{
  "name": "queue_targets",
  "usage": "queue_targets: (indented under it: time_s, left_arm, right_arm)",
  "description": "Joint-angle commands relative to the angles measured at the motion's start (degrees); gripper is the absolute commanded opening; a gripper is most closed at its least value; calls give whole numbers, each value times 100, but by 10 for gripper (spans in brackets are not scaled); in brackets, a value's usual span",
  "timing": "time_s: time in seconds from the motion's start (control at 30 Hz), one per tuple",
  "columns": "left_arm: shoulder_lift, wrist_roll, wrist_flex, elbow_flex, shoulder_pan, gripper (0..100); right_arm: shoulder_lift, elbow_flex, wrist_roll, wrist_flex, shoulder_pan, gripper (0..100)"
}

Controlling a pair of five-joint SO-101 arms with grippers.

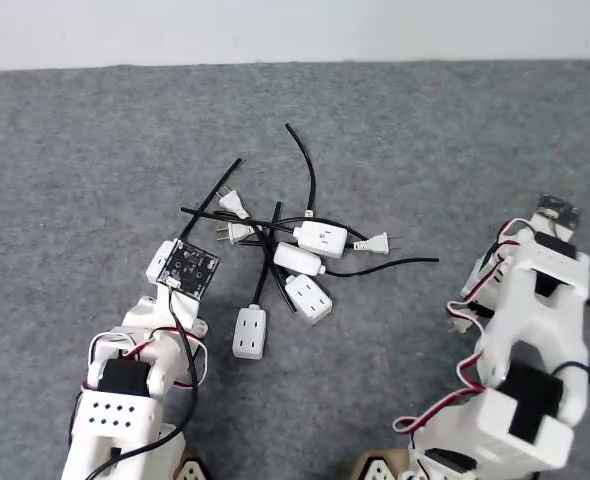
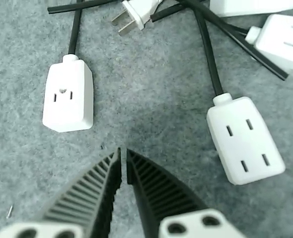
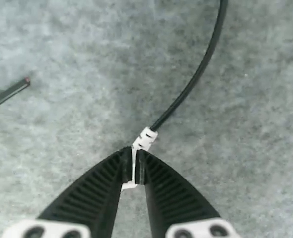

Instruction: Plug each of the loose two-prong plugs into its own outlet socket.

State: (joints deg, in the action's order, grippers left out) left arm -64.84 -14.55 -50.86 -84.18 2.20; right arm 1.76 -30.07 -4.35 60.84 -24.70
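The grey carpeted table is being shared by two white arms. The left arm is being seen at the near left, close beside the heap of things. The right arm is being seen folded at the near right, well apart from the heap.

In the middle of the table, between the arms, four white outlet sockets are being shown lying in a loose group, and black cords are being crossed over and under them. Three two-prong plugs are being shown loose at the edges of this tangle, none of them inserted.

The left gripper is being held over bare carpet between a single socket and a double socket. Its fingers are being pressed almost together, with nothing between them.

The fingers of the right gripper are being closed just over a small white plug, from which a thin black cord is being led away over the carpet.
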Motion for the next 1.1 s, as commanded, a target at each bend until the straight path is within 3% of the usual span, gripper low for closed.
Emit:
queue_targets:
  time_s: [0.0,0.5,0.6,0.8,1.07]
  left_arm:
    - [-79,-62,123,48,35,15]
    - [-79,-88,97,40,35,15]
    - [-79,-88,97,40,35,15]
    - [-79,-88,97,40,35,15]
    - [-79,-88,88,40,35,15]
  right_arm:
    - [198,123,-35,-330,75,14]
    - [620,413,-18,-84,163,18]
    - [462,633,-88,215,171,80]
    - [-40,651,-730,567,136,110]
    - [-136,0,-1046,-40,-31,111]
